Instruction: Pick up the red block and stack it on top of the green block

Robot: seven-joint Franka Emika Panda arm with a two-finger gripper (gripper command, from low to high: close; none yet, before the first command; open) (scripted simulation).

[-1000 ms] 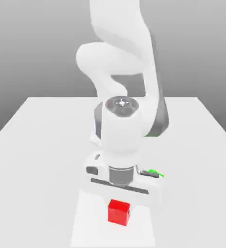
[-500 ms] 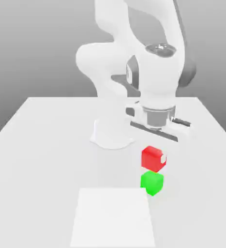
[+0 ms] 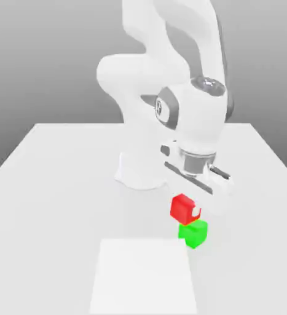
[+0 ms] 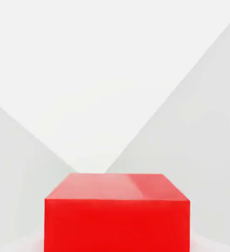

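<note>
Carrying the red block (image 3: 184, 210) clenched in my gripper (image 3: 188, 209), I have swung away from the pale square (image 3: 144, 274) that it was over a second ago, and I am now at the green block (image 3: 193, 234). Since half a second ago the red block has also shifted a little towards the exterior view's left and come down, so that its lower edge now overlaps the green block's upper part in that view. The green block sits on the surface (image 3: 59, 234), where it was half a second ago.

For the task, this means the pick is done and the placing is under way, though I judge the stack not yet made. The red block looks tilted and off to one side of the green one; whether they touch, I can't tell from this angle. I should level it and centre it before lowering and letting go, or it may push the green block aside or slide off.
</note>
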